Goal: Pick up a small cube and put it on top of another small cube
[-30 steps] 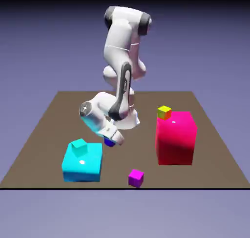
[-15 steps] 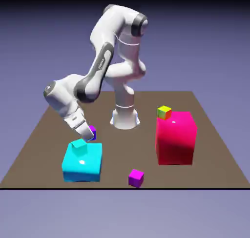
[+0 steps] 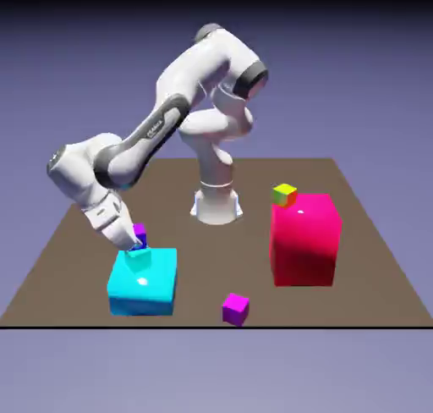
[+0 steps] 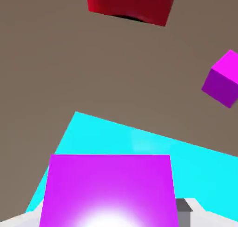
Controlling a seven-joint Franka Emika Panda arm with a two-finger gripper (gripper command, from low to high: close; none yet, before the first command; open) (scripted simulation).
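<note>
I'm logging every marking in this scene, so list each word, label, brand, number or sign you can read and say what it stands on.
One marking shows, light lettering on the dark strip along the white arm's forearm link in the exterior view: too small and blurred to read for certain.
No text can be made out on the blocks or cubes in either view.

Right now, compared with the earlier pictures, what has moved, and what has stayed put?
The tool and the violet cube have moved toward the exterior view's left, up to the small cyan cube. Whether the tool has let go, I cannot tell. The cyan block, red block, yellow-green cube and magenta cube stayed put.
</note>
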